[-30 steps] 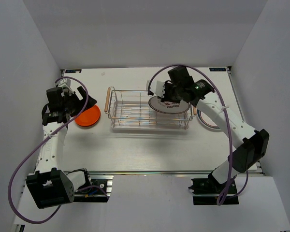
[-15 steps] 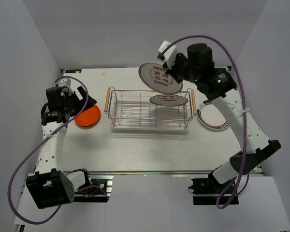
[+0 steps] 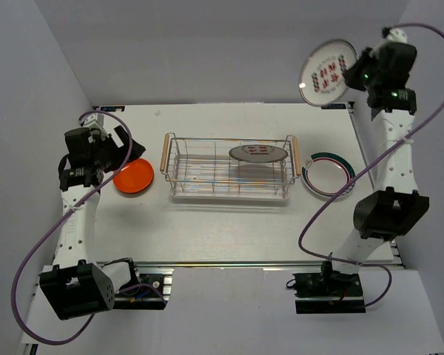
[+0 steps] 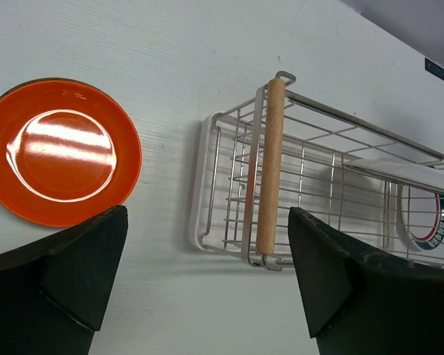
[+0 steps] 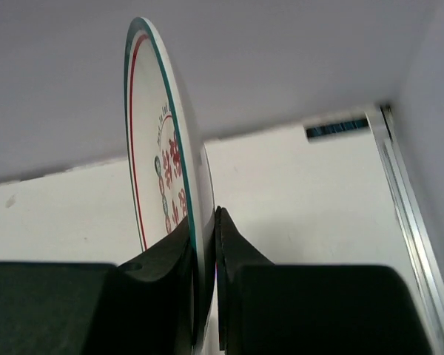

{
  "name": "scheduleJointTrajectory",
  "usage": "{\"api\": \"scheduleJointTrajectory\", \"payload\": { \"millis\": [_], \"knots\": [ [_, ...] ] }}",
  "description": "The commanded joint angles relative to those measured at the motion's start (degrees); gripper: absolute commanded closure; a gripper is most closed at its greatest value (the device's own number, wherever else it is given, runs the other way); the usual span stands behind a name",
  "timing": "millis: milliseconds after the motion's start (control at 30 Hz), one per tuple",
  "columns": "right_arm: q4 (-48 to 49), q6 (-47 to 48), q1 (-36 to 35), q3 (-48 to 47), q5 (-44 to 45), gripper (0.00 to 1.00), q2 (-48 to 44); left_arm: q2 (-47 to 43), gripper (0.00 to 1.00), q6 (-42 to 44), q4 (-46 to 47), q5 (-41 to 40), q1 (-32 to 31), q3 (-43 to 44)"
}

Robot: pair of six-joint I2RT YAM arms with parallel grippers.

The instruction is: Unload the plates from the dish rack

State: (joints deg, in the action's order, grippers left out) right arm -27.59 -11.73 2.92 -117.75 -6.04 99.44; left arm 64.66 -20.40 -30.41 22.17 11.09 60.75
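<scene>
Item, white red-character plate (image 3: 327, 72): clamped on edge by its rim in my right hand (image 5: 205, 229), high clear of the dish rack (image 3: 200, 159), likely bound for the striped-rim plate (image 3: 328, 176) on the worktop (image 3: 222, 229); another plate (image 3: 258, 153) lies racked; my left hand (image 4: 207, 266) spread wide, holding nothing, above the red-orange plate (image 3: 132, 177).

Right hand (image 5: 203, 222) clamps white plate (image 5: 166, 170), seen edge-on and upright, rim pinched between two dark fingers (image 5: 235, 248). Teal and red lines ring rim; red characters on face. White surface (image 5: 296, 192) behind, metal rail (image 5: 411, 214) at right, grey wall (image 5: 281, 52) above.
</scene>
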Motion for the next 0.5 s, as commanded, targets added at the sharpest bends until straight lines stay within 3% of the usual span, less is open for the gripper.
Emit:
{"api": "scheduleJointTrajectory", "payload": {
  "millis": [0,300,467],
  "knots": [
    [6.40,-12.61,9.26,11.37,-8.70,1.00,-7.39,-2.17,0.02,-0.51,1.49,1.38,0.25,1.74],
    [11.16,-14.12,20.72,39.58,-13.02,1.00,-19.36,-3.05,0.02,-1.13,2.90,2.35,-0.28,0.07],
    [13.09,-13.15,24.58,50.33,-15.92,1.00,-23.06,-2.44,0.02,-1.30,3.69,3.66,-0.28,-1.16]
  ]
}}
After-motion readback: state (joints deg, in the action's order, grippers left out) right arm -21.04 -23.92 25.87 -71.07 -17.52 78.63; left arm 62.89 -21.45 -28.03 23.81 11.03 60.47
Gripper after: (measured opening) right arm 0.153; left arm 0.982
